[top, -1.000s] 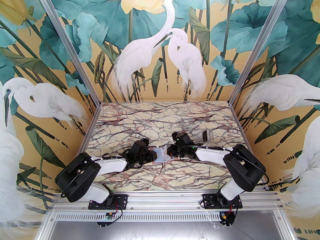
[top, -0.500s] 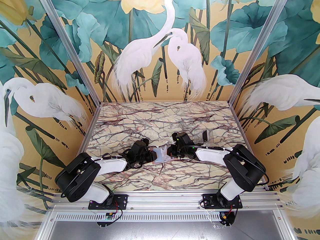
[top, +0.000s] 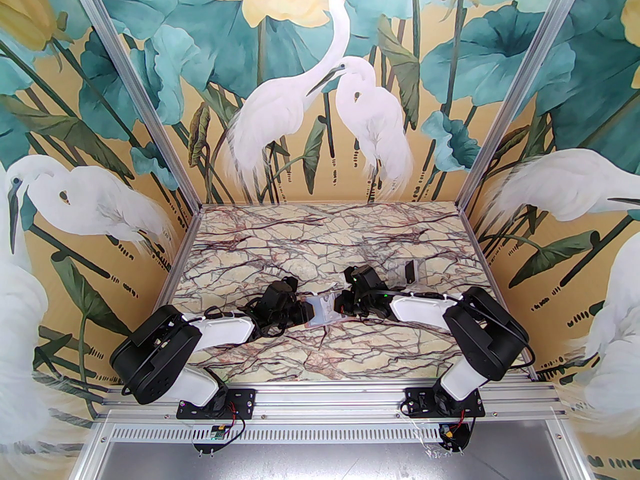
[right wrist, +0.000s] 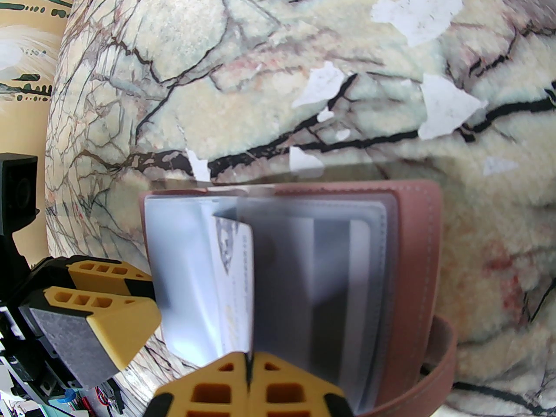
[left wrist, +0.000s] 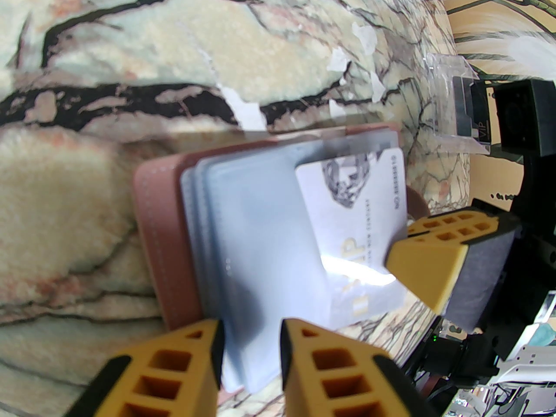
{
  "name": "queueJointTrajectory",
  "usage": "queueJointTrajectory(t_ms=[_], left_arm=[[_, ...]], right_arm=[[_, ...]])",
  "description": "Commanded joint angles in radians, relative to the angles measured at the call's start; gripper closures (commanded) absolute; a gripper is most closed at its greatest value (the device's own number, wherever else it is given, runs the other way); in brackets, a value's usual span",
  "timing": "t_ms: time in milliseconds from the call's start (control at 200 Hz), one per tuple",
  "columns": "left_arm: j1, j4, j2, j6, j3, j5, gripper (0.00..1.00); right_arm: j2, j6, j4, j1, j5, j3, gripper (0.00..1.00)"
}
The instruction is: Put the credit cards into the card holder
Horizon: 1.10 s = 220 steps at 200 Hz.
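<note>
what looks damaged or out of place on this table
The marble-print table covering has ragged white patches beyond the card holder, as if the print has flaked off. Otherwise only the white card juts partway out of its sleeve.

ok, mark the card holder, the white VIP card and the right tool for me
card holder (left wrist: 156, 241), left wrist view, on its pink cover.
white VIP card (left wrist: 356, 206), left wrist view, on its printed face.
right tool (right wrist: 248, 365), right wrist view, midway between its fingertips.

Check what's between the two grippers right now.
The open card holder: left gripper is open over its clear sleeves, right gripper pinches a white card among them. Clearest in both wrist views.
</note>
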Motion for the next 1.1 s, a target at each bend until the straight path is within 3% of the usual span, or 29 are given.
queueJointTrajectory(t_ms=[0, 655, 1095], left_arm=[[0.007, -0.010, 0.029, 0.000, -0.013, -0.025, 0.69], [0.006, -0.007, 0.029, 0.000, -0.015, -0.025, 0.69], [0.007, -0.007, 0.026, 0.000, -0.017, -0.025, 0.69]], right_arm=[[0.036, 0.011, -0.056, 0.008, 0.001, -0.001, 1.00], [0.057, 0.001, -0.083, 0.029, 0.019, 0.025, 1.00], [0.049, -0.002, -0.093, 0.029, 0.023, 0.026, 0.89]])
